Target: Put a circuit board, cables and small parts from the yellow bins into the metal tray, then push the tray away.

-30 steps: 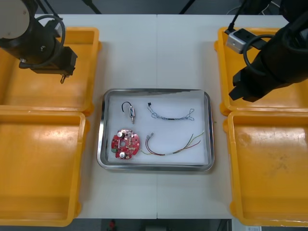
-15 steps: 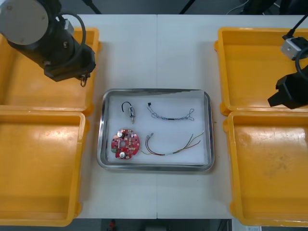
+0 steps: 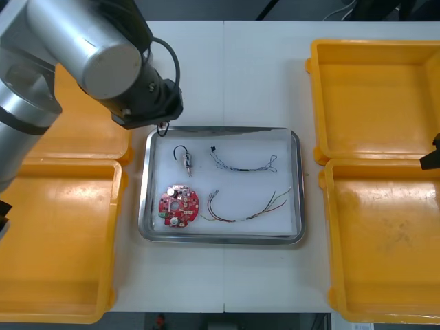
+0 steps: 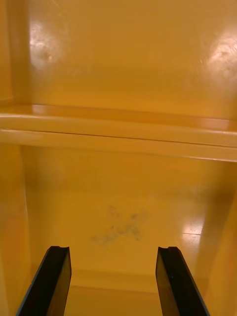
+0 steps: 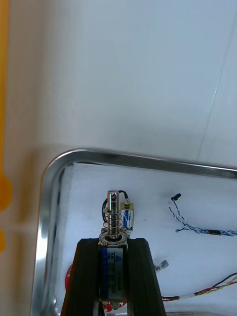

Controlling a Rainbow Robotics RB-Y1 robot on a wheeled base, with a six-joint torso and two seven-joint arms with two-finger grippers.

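Held in shiny metal tray [image 3: 300,180]: round red circuit board [image 3: 179,206], cables [image 3: 244,164], small metal part [image 3: 186,159]. Second part [image 5: 114,217] clenched by left gripper [image 5: 114,246]; right gripper [image 4: 113,256] released over yellow bin [image 4: 128,74]. Push outstanding.

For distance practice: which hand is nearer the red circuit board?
Left. The left hand, gripping a small metal part, hangs over the metal tray's far-left corner, beyond the circuit board; the right hand is over the right-side yellow bins.

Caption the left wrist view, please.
Left gripper, shut on a small metal part, above a corner of the metal tray.
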